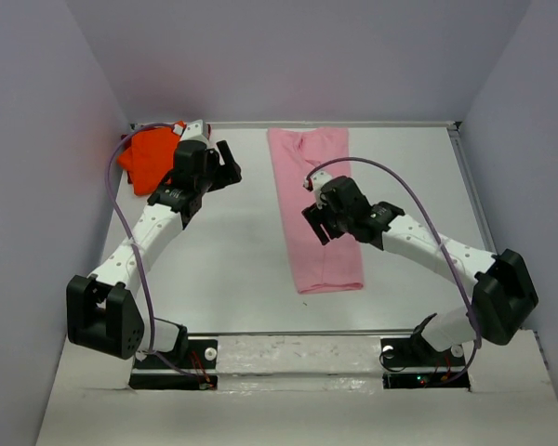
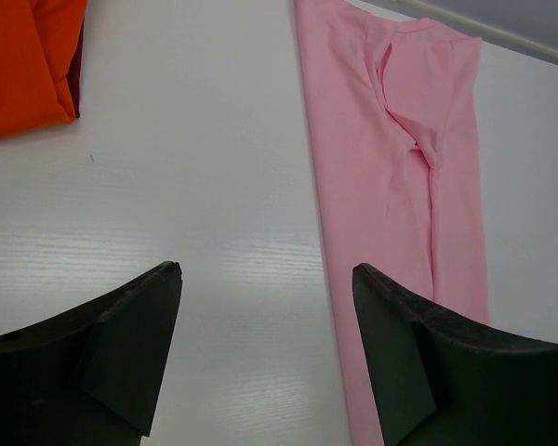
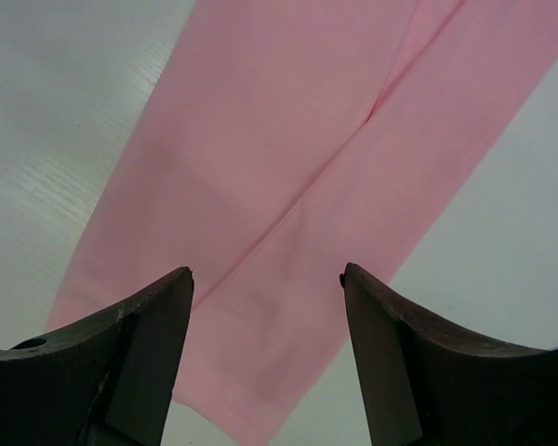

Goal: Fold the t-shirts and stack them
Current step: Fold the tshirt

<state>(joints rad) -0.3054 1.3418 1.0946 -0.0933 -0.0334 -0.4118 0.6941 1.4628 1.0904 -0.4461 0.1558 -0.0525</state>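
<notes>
A light pink t-shirt (image 1: 293,153) lies flat on the white table (image 1: 223,269), folded into a long narrow strip that runs from the back toward the front. My right gripper (image 1: 314,223) hovers open over its middle; in the right wrist view the pink cloth (image 3: 288,111) fills the space between the jaws of that gripper (image 3: 267,271). A bright orange t-shirt (image 1: 149,156) sits folded in the back left corner. A thin dark red edge (image 2: 75,79) shows under the orange cloth (image 2: 19,65). My left gripper (image 1: 231,163) is open between the two piles, above bare table (image 2: 265,271), just left of the pink strip (image 2: 391,139).
Grey walls close in the table on the left, back and right, with a raised rim (image 1: 353,124) along the back. Both arm bases (image 1: 172,358) stand at the near edge. A purple cable (image 1: 121,214) loops beside the left arm.
</notes>
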